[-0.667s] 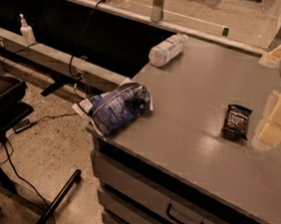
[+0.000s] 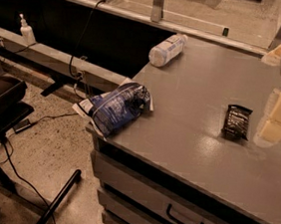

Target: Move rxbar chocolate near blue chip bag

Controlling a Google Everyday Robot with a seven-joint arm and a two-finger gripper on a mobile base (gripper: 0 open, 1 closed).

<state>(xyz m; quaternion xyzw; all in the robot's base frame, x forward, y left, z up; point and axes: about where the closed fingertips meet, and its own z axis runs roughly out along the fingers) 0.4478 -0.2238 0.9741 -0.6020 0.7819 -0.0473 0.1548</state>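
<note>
A grey cabinet top [image 2: 192, 139] fills the right of the view, a clear bottle [image 2: 167, 49] lying at its far edge. We see the rxbar chocolate [image 2: 236, 122] flat towards the right side, well apart from the blue chip bag [image 2: 117, 106] overhanging the left edge. The gripper [image 2: 279, 116] hangs just right of the bar, seemingly clear of it; it is open.
</note>
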